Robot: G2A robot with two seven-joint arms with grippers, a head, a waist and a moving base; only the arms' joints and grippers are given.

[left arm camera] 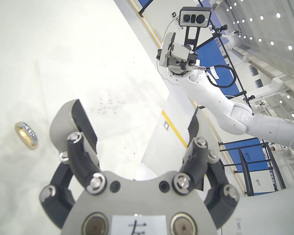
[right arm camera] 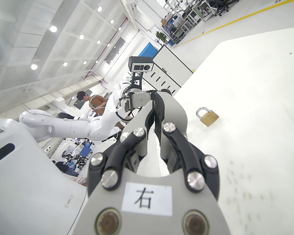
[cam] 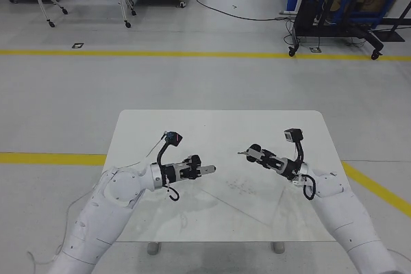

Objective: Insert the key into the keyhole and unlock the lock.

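One brass padlock (right arm camera: 208, 116) stands upright on the white table (cam: 288, 127). Its long axis runs from the brass body to the silver shackle, and the shackle end points up, away from the table. It rests apart from both end effectors. The left end effector (left arm camera: 134, 110) hangs above the table with its fingers spread wide, and the padlock lies off to one side of it. The right end effector (right arm camera: 157, 100) faces the left one across the middle of the table, fingers pressed together; whether they pinch anything cannot be told. Faint scuff marks (cam: 238, 185) dot the table between the two arms.
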